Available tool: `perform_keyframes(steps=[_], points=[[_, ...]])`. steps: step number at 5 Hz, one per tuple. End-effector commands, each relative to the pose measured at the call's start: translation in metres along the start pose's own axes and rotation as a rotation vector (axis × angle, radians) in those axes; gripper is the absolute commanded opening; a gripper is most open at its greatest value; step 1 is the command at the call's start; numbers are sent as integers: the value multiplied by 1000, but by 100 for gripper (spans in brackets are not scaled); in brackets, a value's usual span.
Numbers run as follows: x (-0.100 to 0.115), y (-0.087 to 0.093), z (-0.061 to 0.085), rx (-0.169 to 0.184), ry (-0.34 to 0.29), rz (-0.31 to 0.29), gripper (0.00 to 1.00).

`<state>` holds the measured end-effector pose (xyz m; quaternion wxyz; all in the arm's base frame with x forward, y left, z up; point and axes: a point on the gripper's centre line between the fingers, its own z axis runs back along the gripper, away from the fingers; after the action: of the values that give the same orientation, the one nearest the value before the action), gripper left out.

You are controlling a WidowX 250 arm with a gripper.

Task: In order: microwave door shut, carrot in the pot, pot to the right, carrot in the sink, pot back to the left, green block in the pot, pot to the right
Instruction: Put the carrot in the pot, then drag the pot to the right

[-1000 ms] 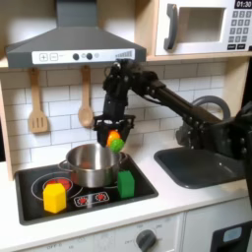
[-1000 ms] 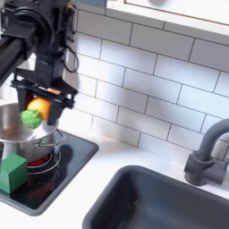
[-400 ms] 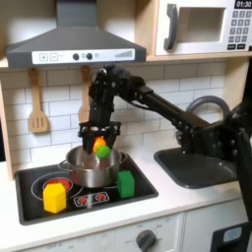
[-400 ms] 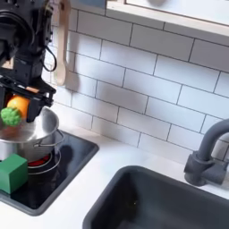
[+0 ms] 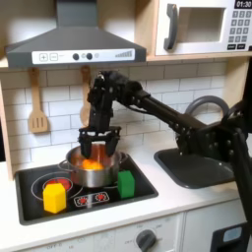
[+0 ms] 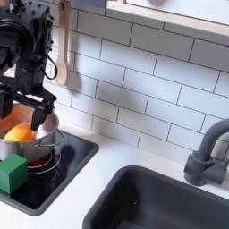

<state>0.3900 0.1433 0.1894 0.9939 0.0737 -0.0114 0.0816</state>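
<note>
The microwave door (image 5: 197, 27) at the upper right of the first exterior view is shut. On the black stovetop's back burner stands the steel pot (image 5: 98, 178) (image 6: 36, 148). Inside it lies the orange carrot (image 5: 91, 163) (image 6: 20, 133). My gripper (image 5: 98, 150) (image 6: 25, 114) hangs just above the pot's mouth, open, its fingers spread to either side above the carrot. In front of the pot stands the green block (image 5: 126, 182) (image 6: 12, 172). The dark grey sink (image 5: 202, 165) (image 6: 161, 201) lies to the right in both exterior views.
A yellow block stands at the stovetop's front left in the first exterior view. A wooden spatula (image 5: 37, 103) and spoon (image 5: 86, 103) hang on the tiled wall. The curved faucet (image 6: 210, 152) rises behind the sink.
My gripper carried the carrot leftwards and down over the pot, then opened. The carrot now lies inside the pot instead of between the fingers.
</note>
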Motion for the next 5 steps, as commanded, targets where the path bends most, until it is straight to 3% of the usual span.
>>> perform_keyframes(steps=[1,5], points=[[3,-9,-14,-18,24,-25,100],[-5,-20,-30,-59,57,-51,100]])
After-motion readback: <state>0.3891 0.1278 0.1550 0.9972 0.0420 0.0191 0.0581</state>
